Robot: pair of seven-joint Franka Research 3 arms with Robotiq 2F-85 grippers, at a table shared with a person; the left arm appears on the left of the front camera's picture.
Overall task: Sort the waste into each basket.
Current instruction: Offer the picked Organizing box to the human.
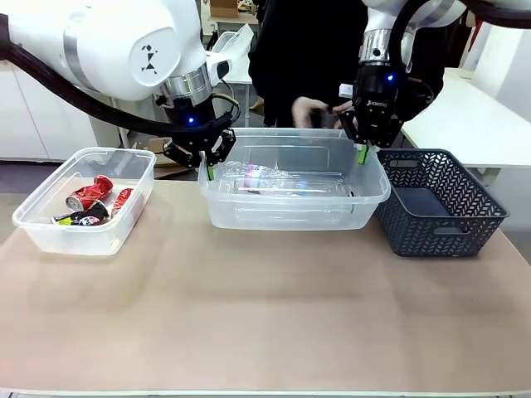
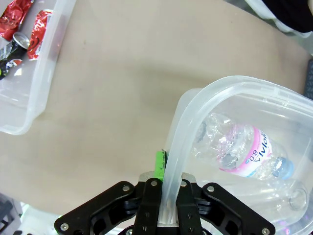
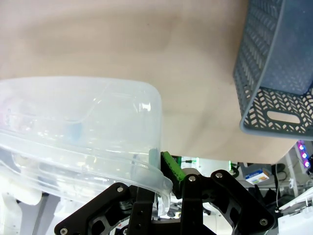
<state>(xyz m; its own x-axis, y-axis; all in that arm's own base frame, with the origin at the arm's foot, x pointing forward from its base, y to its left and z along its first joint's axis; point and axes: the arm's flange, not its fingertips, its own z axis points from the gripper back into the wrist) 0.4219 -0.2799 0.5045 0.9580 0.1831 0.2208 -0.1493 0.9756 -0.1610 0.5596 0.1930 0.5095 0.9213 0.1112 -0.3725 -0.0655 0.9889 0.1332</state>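
Both end effectors pinch the middle bottle tub (image 1: pixel 290 207) on the worktop (image 1: pixel 265 315): left end effector (image 1: pixel 203 157) clamps its left rim, right end effector (image 1: pixel 365 141) its right rim. Cans (image 1: pixel 91 199) lie in the left tub (image 1: pixel 50 228).

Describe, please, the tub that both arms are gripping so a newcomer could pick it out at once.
On the tan table, three containers stand in a row. The middle tub is the one: see-through plastic with a lipped rim, holding clear plastic bottles. Unlike the can-filled tub to its left and the dark grey lattice basket to its right, its rim is pinched at both ends by grippers.
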